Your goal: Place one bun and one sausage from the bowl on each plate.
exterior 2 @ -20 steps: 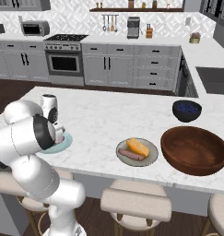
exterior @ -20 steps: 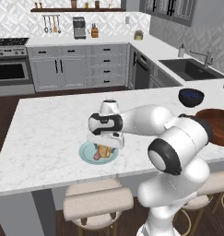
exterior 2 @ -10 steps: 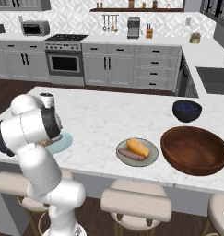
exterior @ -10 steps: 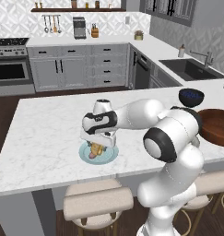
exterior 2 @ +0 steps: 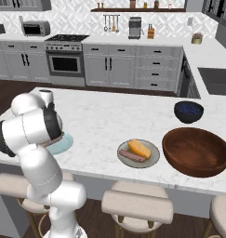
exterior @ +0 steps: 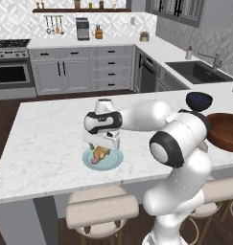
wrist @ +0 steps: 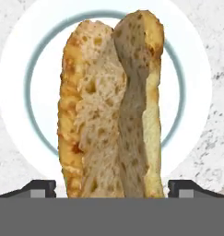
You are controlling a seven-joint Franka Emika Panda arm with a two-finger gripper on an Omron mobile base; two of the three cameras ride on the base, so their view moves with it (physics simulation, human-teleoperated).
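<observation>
Golden-brown split bun (wrist: 111, 108) is now still held over the round light-blue plate (wrist: 196, 99) on the white marble table (exterior: 46, 143); the fingers (wrist: 44, 188) are still about the bun, yet to let it go.

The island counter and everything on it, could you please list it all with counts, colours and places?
Counter: one, white marble, centre.
Wooden bowl: one, reddish-brown, right end, looks empty.
Small bowl: one, dark blue, behind the wooden bowl.
Grey plate: one, left of the wooden bowl, holding a yellow bun and a pinkish sausage.
Blue plate: one, light blue, left part, under the hand.
Bun: one, golden-brown, held over the blue plate.
Stools: beige, along the near side.
Arm: white; fingers closed on the bun.
</observation>
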